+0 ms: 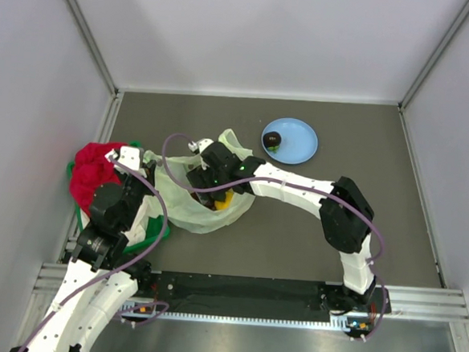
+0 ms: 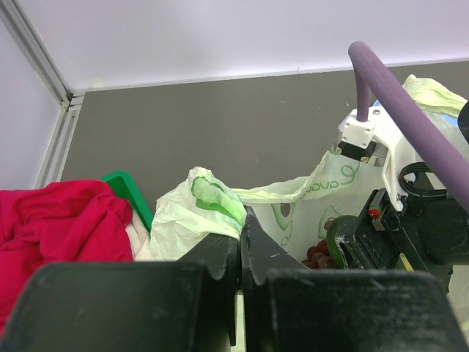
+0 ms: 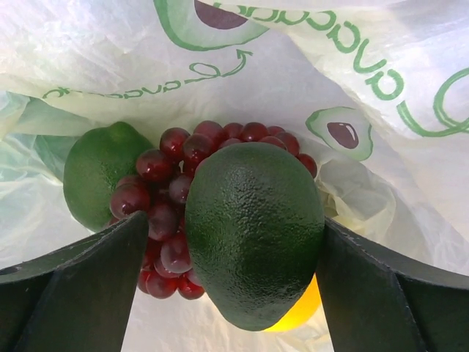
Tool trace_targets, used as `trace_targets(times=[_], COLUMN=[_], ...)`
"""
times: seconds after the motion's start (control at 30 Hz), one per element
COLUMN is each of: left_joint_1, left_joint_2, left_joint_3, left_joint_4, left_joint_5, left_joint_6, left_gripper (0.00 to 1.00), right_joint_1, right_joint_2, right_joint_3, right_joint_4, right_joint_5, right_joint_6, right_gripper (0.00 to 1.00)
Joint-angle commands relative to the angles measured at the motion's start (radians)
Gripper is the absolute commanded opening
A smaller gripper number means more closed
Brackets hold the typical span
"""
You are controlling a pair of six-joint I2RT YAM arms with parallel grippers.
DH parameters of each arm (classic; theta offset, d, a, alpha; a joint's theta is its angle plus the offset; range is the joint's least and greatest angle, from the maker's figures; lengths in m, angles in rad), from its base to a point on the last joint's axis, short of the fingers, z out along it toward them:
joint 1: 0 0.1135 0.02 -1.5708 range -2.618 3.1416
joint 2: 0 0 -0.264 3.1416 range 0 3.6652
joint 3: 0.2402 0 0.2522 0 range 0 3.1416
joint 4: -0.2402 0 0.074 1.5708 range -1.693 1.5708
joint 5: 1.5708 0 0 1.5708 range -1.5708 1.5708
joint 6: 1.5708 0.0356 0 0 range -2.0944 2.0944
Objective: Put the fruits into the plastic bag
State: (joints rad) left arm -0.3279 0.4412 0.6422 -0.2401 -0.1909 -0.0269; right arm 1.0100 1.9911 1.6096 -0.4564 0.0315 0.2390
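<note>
So the left gripper (image 2: 240,226) pinches the plastic bag (image 1: 182,207) open near the left edge of the counter (image 1: 295,237). The right gripper (image 3: 234,220) straddles the avocado (image 3: 253,246) inside, but it isn't clamped. If that pinch slips, the mouth flops shut.

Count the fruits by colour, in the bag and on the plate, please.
Green: 2, avocado and lime-like fruit.
Dark red: 1, grape bunch.
Yellow-orange: 1, citrus under the avocado.
Dark: 1, small fruit on the blue plate.
Total: 5, four inside the plastic bag.
</note>
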Motion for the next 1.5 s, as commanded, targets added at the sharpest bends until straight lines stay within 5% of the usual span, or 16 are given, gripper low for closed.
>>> trace_targets(times=[0.0, 0.7, 1.47], left_joint_1=[0.004, 0.006, 0.006], left_joint_2=[-0.007, -0.007, -0.007], left_joint_3=[0.004, 0.004, 0.004], left_joint_4=[0.044, 0.045, 0.044], left_joint_5=[0.007, 0.007, 0.002], left_joint_6=[-0.005, -0.005, -0.004], left_gripper=[0.0, 0.0, 0.0], right_joint_1=[0.012, 0.019, 0.064], right_joint_2=[-0.044, -0.238, -0.264], right_joint_3=[0.0, -0.079, 0.009], right_joint_4=[0.044, 0.128, 0.163], right_joint_5=[-0.015, 0.025, -0.229], right_joint_6=[0.011, 0.014, 0.008], right_gripper=[0.89, 0.95, 0.89])
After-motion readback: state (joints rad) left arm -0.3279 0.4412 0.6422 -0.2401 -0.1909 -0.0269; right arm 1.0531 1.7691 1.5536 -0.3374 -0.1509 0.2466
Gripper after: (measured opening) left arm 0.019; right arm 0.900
